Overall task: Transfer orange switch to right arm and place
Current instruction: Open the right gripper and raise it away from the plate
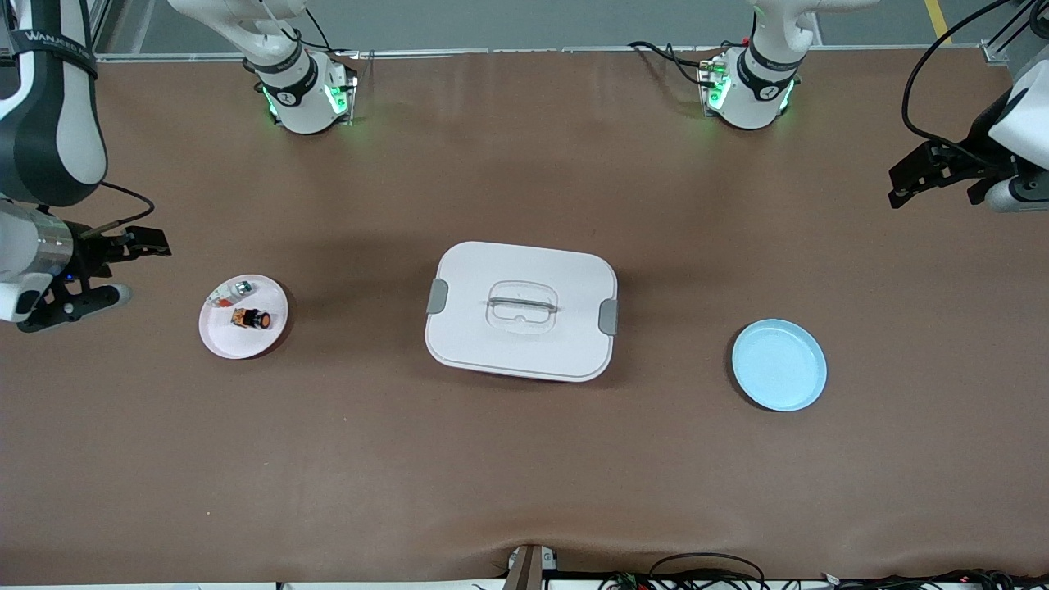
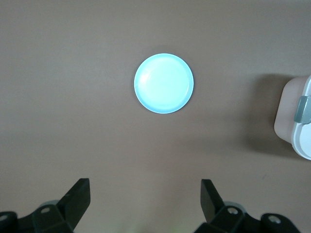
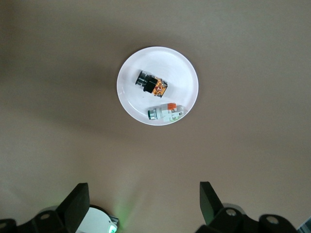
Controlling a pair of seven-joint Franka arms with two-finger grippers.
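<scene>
Lying on round pink plate: banded orange switch; both grippers' fingers spread.

Item count, tabletop, one moment.
Plates: 2, namely one pink plate at centre left of the front view and one light blue plate at centre right. Small parts: 2, both on the pink plate, namely one orange switch and one silver-and-red piece. Lidded white boxes: 1, mid-frame. Arms: 2. Grippers: 2, namely right gripper and left gripper, both with fingers spread.
</scene>
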